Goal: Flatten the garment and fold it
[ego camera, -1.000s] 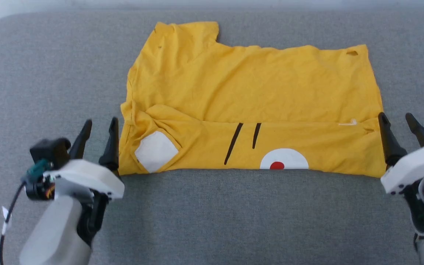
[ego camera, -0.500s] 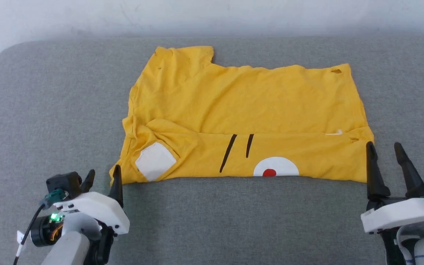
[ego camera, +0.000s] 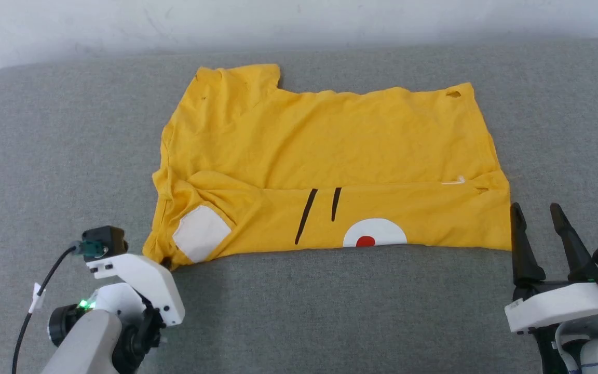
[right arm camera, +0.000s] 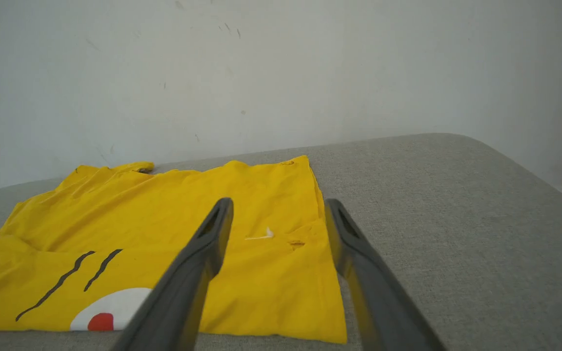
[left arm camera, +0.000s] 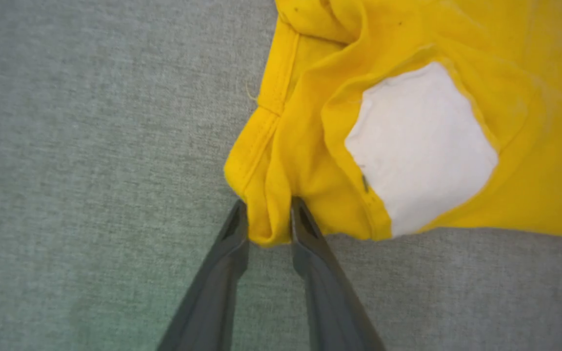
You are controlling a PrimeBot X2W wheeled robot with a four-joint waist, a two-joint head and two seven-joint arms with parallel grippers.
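Grey fabric covers the desk (ego camera: 50,156) from edge to edge, with a pale wall (ego camera: 278,21) behind it, and right in the middle lies the yellow T-shirt (ego camera: 330,145). It's stretched sideways, its long axis running left to right across the head view. A short sleeve (ego camera: 242,78) juts out at the far left corner, and the right end finishes in a fairly straight edge. Which end carries the collar I can't tell. The near strip is folded up and over the rest, so a band of print faces up: two slanted black whisker lines (ego camera: 320,210), a white half-circle with a red dot (ego camera: 374,238) cut off by the near fold, and a white patch (ego camera: 200,234) down at the near left. There's a small hole (ego camera: 453,94) up at the far right corner, and the cloth is lightly wrinkled but mostly flat.

Down at the near left corner, the left gripper (left arm camera: 267,219) is right in there. Its two dark fingers sit one on each side of a bunched-up bit of the corner, closing on it but not yet pinching it between the tips, just beside the white patch. Over at the near right corner, the right gripper (ego camera: 536,210) sits just off the shirt's edge. Its fingers are spread wide and gripping nothing, tips pointing toward the wall.
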